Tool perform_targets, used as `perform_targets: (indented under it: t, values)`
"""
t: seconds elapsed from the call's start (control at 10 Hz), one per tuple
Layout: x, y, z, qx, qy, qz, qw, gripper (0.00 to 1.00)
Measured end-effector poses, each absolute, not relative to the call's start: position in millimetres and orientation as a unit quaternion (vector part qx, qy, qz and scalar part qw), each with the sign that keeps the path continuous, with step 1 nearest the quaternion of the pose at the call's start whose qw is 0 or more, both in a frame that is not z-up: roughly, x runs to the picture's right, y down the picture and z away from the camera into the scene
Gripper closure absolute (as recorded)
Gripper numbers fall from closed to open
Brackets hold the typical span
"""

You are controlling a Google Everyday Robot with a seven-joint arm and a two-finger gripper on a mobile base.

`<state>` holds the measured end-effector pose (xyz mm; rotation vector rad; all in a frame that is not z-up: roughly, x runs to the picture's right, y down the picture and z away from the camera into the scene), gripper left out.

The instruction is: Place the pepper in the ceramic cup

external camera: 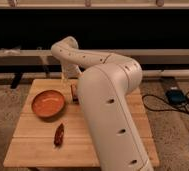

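The pepper (59,135), dark red-brown and tapering, lies on the wooden table (38,150) toward the front left, just in front of the orange bowl. My arm (108,100) reaches up over the table and bends down toward its far edge. The gripper (64,76) hangs there, behind the bowl and well away from the pepper. It holds nothing that I can see. The ceramic cup is not in view; the arm may hide it.
A wide orange bowl (48,103) stands at the left middle of the table. A small dark block (74,94) sits right of it, against the arm. A dark wall with rails runs behind. Cables and a blue box (174,95) lie on the floor at right.
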<state>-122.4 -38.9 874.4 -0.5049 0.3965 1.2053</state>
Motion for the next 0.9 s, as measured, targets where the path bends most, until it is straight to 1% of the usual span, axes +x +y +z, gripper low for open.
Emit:
perform_targets:
  t: [0.3,0.6,0.9]
  values:
    - [-147,-13,848,-0.231,0.169,0.536,0.794,0.20]
    - [-170,54,812,-0.249,0.171,0.525,0.795,0.20]
    - [-169,125,810,-0.288,0.200,0.530,0.772,0.20]
